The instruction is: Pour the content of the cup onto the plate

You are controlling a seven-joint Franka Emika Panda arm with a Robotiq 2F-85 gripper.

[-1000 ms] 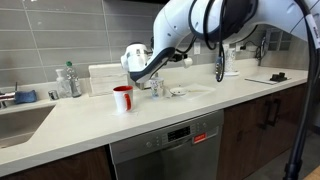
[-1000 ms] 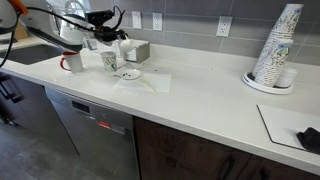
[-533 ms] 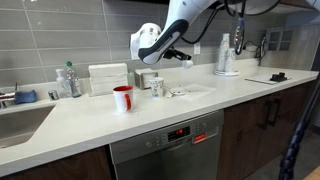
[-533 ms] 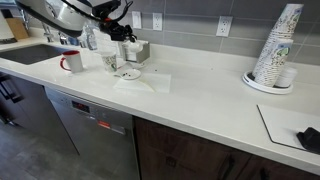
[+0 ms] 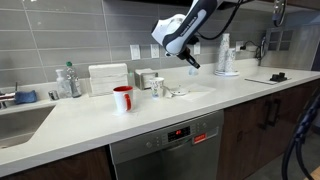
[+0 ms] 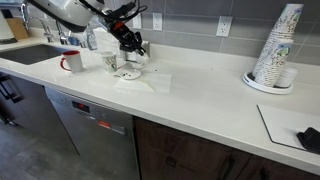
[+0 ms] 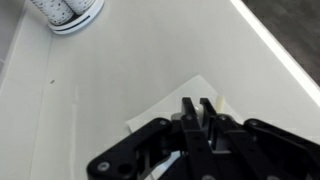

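The mug is white with a red inside and handle, the plate white, the countertop cream, the wall tiles grey.

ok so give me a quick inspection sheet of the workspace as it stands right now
surface: pale countertop with a white napkin lying flat on it
job's things: plate at the napkin's edge; patterned cup upright beside it
clutter: red-and-white cup, bottles, white box, stack of paper cups
gripper: gripper in the air above the plate, jaws closed on a small object
cables: dark cable hanging past the counter's end
surroundings: sink, dishwasher, tiled wall with outlets
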